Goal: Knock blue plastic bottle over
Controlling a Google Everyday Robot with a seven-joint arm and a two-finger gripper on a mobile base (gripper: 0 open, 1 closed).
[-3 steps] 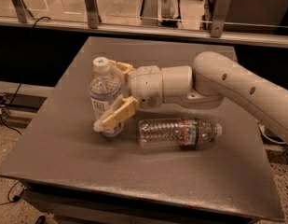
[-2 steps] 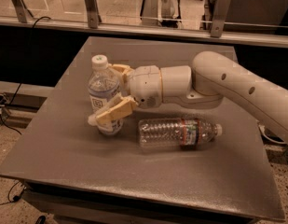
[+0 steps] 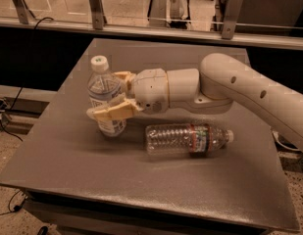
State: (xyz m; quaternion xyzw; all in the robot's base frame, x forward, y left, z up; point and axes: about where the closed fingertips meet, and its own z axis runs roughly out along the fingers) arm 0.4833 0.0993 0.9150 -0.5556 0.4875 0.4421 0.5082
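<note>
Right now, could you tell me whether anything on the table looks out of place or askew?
The blue plastic bottle, near the table's left side, leans with its cap tipped left, the gripper against it. The ribbed clear bottle with the red-green label lies on its side in front of the arm, cap pointing right.

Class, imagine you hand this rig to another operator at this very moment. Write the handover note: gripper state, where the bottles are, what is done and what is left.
Gripper: open, jaws apart on either side of the stout clear plastic bottle with white cap and blue-and-white label, on the left part of the grey table.
That bottle: on its base, leaning toward the picture's left, not yet lifted.
Slim ribbed clear bottle with red-green label: lying on its side nearer the front edge, apart from the gripper.
Done: gripper is at the right bottle.
Left: close the grip and lift it.
</note>
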